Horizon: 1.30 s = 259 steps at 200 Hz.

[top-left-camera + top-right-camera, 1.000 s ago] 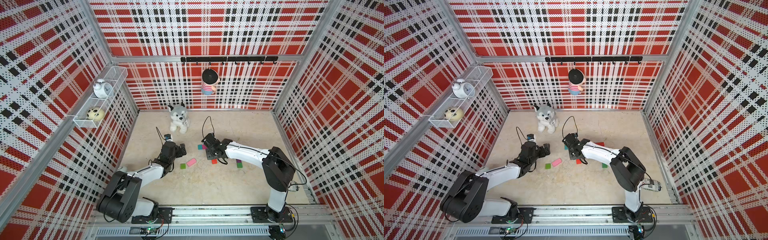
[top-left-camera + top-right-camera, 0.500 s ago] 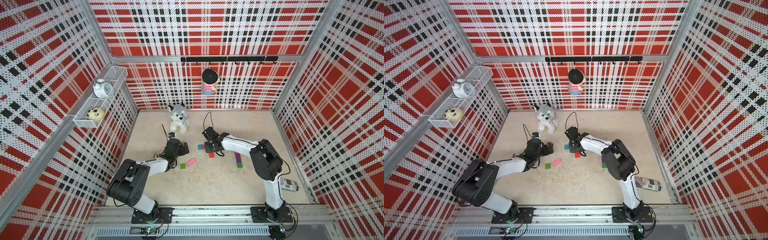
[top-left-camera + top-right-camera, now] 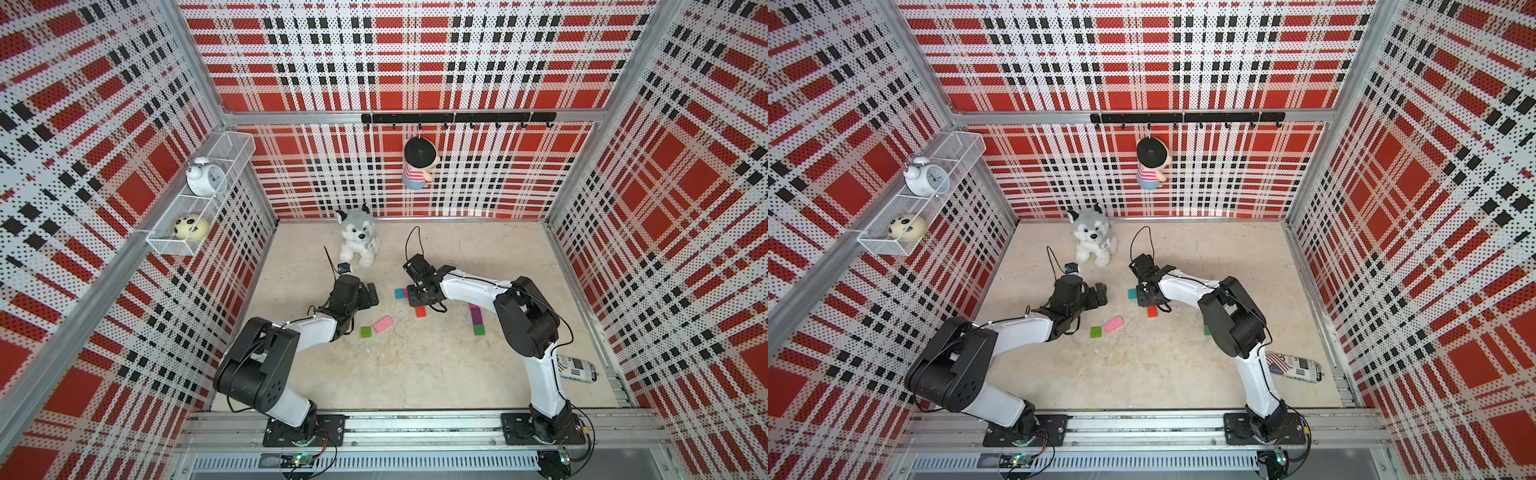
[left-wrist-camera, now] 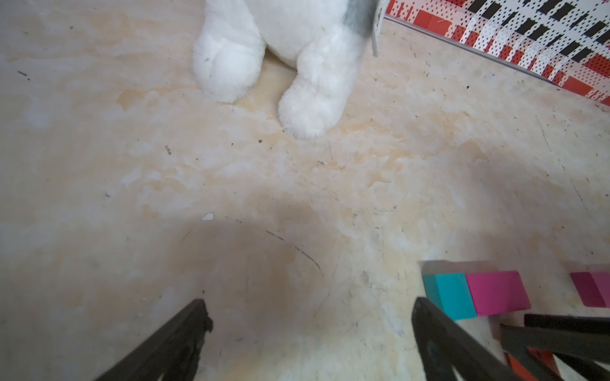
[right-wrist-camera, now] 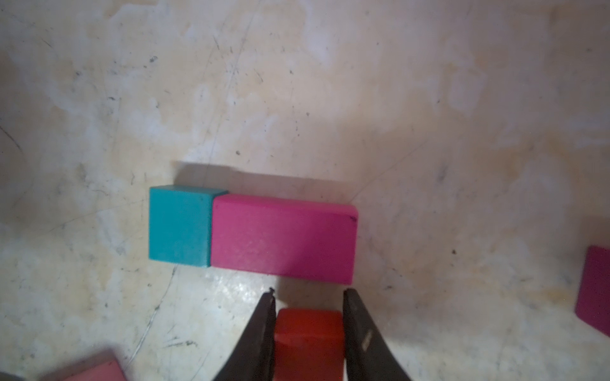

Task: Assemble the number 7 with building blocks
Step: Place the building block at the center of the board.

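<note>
right wrist, right jaws clamped on red block, left jaws apart, scuffed beige floor, plaid walls

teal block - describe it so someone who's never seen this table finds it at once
Find the plush dog at the back of the table; near it the right gripper is shut on a red block. Just past its tips lies a magenta block, with the teal block touching its end nearer the left arm. It is the only teal piece in view, a small square.
</note>
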{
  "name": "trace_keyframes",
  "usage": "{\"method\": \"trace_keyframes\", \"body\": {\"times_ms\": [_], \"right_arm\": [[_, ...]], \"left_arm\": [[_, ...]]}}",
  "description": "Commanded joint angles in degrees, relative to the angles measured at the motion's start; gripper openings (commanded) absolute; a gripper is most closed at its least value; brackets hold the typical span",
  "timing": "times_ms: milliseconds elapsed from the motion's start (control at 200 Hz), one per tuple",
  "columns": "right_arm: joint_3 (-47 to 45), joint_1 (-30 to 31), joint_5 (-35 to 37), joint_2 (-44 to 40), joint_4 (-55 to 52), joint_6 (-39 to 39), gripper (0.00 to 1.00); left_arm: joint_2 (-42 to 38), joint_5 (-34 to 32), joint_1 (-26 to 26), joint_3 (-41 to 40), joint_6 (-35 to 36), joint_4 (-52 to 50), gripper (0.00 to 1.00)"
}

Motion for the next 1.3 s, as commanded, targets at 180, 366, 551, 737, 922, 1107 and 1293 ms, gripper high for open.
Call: {"method": "trace_keyframes", "body": {"times_ms": [180, 366, 551, 737, 922, 1107, 1293], "right_arm": [[-3.6, -0.4, -0.1, -3.5, 1.9, 1.0, 0.46], [-7.6, -0.1, 0.6, -8.7, 4.4, 1.9, 0.54], [-10.5, 0.2, 2.3, -12.2, 5.5, 1.5, 0.54], [-10.7, -0.4, 0.0, -12.4, 11.3, -0.3, 0.55], [-11.4, -3.4, -4.1, -9.6, 15.1, -0.3, 0.52], [-14.3, -6.1, -7.6, -9.2, 22.0, -0.3, 0.46], [-13.6, -7.0, -10.0, -7.0, 23.1, -0.3, 0.46]], "left_arm": [[0.5, 1.5, -0.7, 1.5, 0.4, -0.4, 0.98], [3.3, 4.1, -0.8, 3.9, 0.5, -0.2, 0.99], [7.1, 8.0, -0.8, 7.4, 0.6, 0.5, 0.96], [11.8, 12.0, -1.4, 11.5, 0.5, 1.2, 0.83], [14.4, 15.2, -2.4, 14.2, 0.5, 1.8, 0.7], [16.6, 18.0, -2.9, 15.2, 0.0, 2.3, 0.57], [17.8, 19.6, -3.2, 14.2, -1.5, 3.5, 0.56]]}}
